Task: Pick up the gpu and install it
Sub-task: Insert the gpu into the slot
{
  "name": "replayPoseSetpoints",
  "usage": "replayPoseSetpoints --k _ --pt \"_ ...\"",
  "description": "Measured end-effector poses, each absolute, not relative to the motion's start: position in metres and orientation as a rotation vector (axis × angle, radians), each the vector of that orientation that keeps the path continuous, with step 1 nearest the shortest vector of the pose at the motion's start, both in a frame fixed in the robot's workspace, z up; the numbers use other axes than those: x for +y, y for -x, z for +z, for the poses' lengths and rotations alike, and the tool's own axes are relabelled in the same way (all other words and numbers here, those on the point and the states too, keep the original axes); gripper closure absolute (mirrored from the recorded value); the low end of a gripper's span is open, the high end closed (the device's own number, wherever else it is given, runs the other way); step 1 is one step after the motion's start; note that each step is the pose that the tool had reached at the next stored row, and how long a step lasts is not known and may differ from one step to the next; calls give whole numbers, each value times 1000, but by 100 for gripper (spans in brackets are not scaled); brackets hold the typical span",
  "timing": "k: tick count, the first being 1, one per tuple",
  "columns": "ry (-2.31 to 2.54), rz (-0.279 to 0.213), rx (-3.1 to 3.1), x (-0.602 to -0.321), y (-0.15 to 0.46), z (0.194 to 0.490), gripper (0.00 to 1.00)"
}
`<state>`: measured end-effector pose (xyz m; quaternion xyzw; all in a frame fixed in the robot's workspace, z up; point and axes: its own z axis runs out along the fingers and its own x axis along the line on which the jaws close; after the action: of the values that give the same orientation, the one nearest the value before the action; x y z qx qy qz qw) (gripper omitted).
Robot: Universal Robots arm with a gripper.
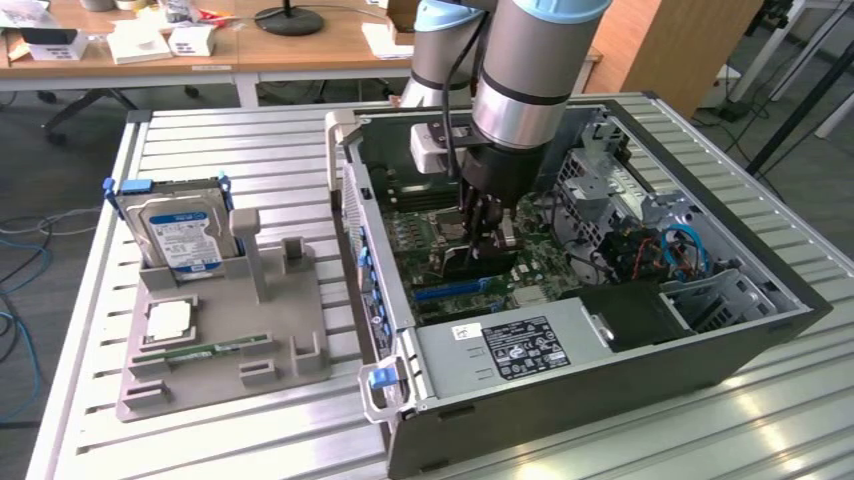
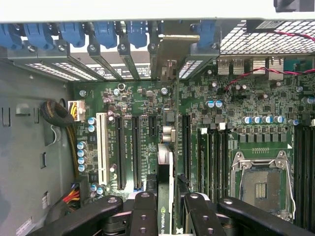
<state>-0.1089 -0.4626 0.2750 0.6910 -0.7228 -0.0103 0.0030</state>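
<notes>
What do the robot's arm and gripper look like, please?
The arm is a silver-grey tube with blue joint caps and a black band. A black cable and a white box sit at its wrist. The gripper is black, with bolted link fingers.

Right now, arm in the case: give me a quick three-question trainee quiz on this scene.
1. True or false: the silver hard drive with blue-white label stands upright on the grey plastic fixture, outside the open dark metal computer case.
2. What sits between the fingers of the gripper? A) narrow green memory stick B) thin dark gpu card C) nothing
3. Fill in: the gpu stands edge-on above the slots of the green ____.
Key: 1 true; 2 B; 3 motherboard.
</notes>
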Motion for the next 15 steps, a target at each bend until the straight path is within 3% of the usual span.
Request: replayPoseSetpoints --k 15 --pt "-2164 -44 -2264 -463 109 275 74"
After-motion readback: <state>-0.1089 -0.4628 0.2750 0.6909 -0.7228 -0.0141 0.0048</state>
